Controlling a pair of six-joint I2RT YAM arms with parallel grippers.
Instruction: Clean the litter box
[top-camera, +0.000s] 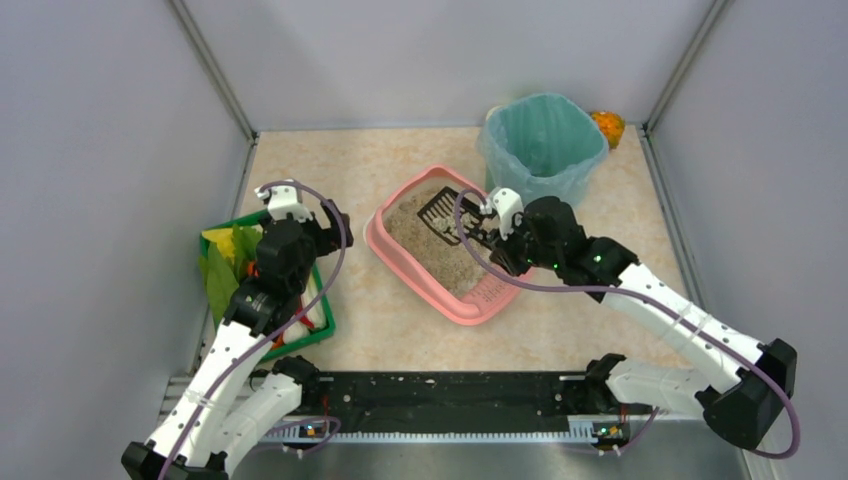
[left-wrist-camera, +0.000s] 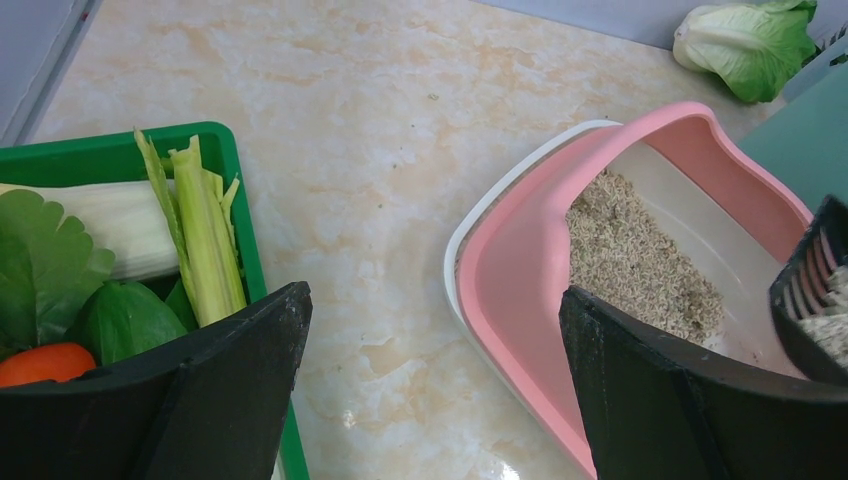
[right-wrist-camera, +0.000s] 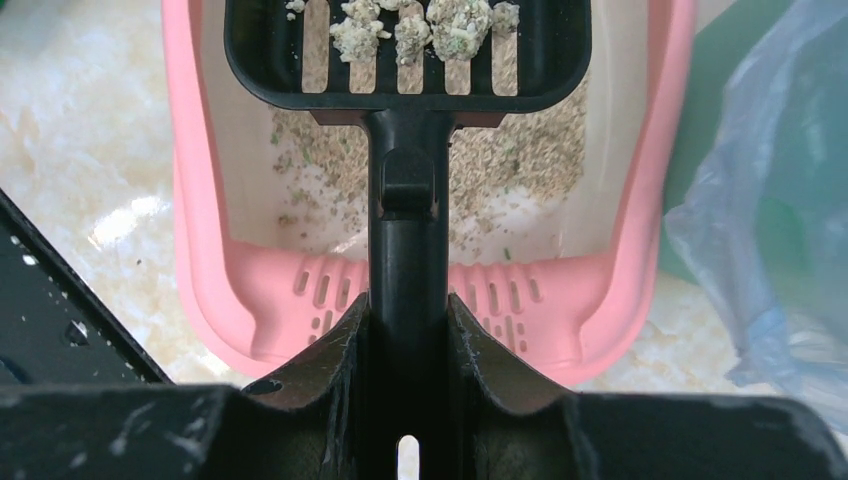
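Observation:
The pink litter box (top-camera: 400, 262) lies mid-table with beige litter and a slotted ledge (right-wrist-camera: 500, 300) at its near end. My right gripper (top-camera: 487, 232) is shut on the handle of a black slotted scoop (right-wrist-camera: 408, 50), held over the box. Several greyish clumps (right-wrist-camera: 440, 22) rest on the scoop blade. The right wrist view shows the handle (right-wrist-camera: 405, 240) clamped between both fingers. My left gripper (top-camera: 290, 205) is open and empty, above the green tray's right rim, left of the box (left-wrist-camera: 520, 270). The scoop's edge (left-wrist-camera: 815, 290) also shows in the left wrist view.
A green tray (top-camera: 325, 322) of vegetables sits at the left. A tall teal-lined bin (top-camera: 543, 145) stands behind the box at the right, with an orange item (top-camera: 608, 125) in the back corner. A cabbage (left-wrist-camera: 748, 40) lies far back. Grey walls enclose the table.

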